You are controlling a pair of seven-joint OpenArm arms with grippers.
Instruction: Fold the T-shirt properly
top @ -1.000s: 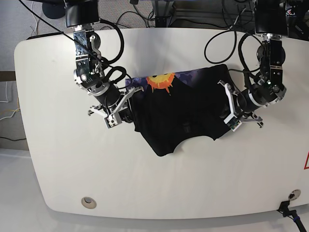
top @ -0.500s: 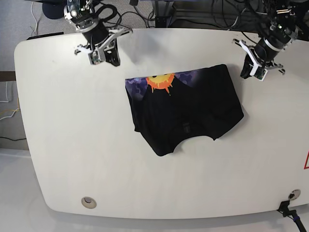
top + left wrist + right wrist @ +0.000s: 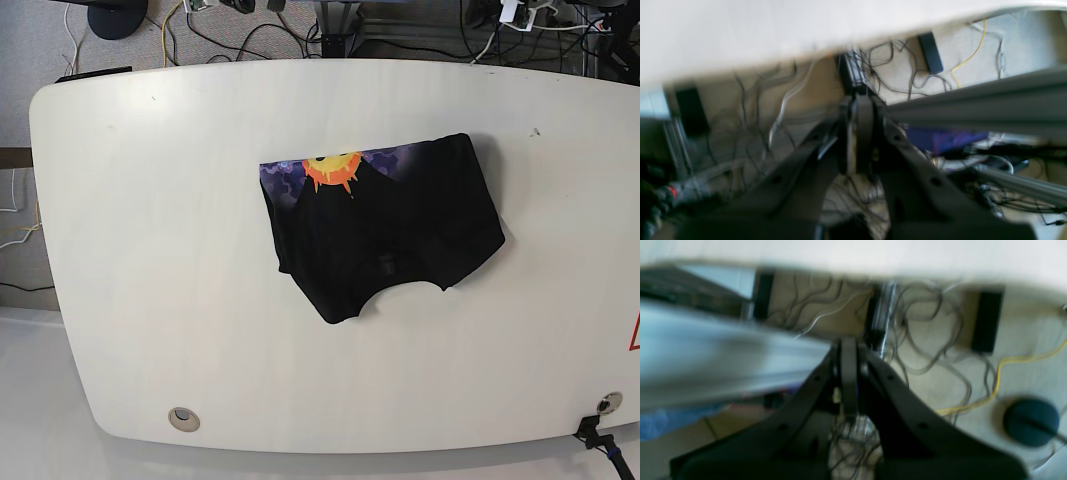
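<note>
Here, a black T-shirt (image 3: 385,235) lies folded into a compact bundle near the middle of a white table (image 3: 150,260), a little toward the far edge, seen from the overhead base camera. The bundle is roughly rectangular but uneven: its right end is angular, its left side slopes down to a blunt point at the near edge, and a shallow curved notch cuts into the near edge beside that point. Along the far edge a strip of purple print (image 3: 285,175) shows, with an orange-yellow sun graphic (image 3: 334,170) sitting in it; the rest of the visible cloth is plain black with soft creases. A small dark tag or fold mark sits near the middle of the fabric.

Neither arm appears over the table in the base view. The left wrist camera shows the left gripper (image 3: 858,133) with its dark fingers pressed together, nothing between them, pointed past the table edge at a floor tangled with cables (image 3: 893,76) and a grey metal rail (image 3: 973,110). The right wrist camera shows the right gripper (image 3: 848,373) likewise closed and empty, above cables, a yellow cord (image 3: 1000,386) and a round dark base (image 3: 1030,421). Both wrist pictures are blurred.
</note>
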